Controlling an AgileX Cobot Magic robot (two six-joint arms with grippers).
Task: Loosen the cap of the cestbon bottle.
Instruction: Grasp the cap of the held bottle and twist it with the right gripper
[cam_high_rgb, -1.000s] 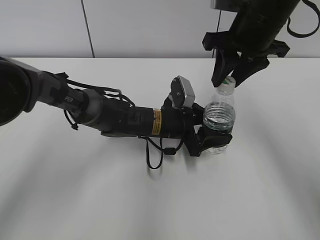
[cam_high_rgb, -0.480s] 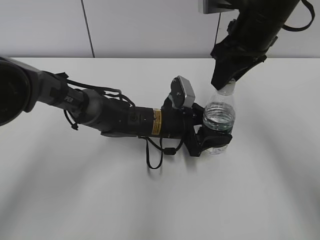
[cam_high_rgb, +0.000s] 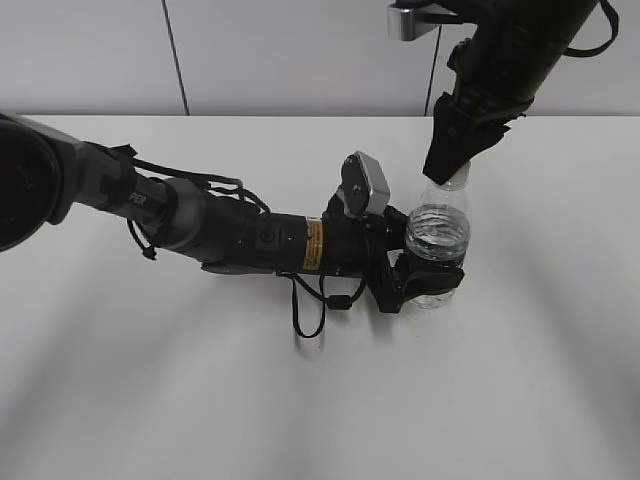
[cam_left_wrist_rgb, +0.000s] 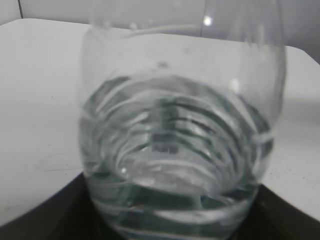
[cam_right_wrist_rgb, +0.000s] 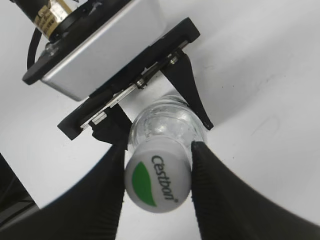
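right hand (cam_right_wrist_rgb: 157, 165) turned on cap (cam_right_wrist_rgb: 157, 181) | white table (cam_high_rgb: 520, 400) | pale wall (cam_high_rgb: 300, 55)

the exterior view looks down at a slant across the counter (cam_high_rgb: 520, 380), the left wrist view sits level and very near the cestbon bottle (cam_left_wrist_rgb: 180, 150), and the right wrist view looks straight down on that same bottle's cap (cam_right_wrist_rgb: 157, 182).
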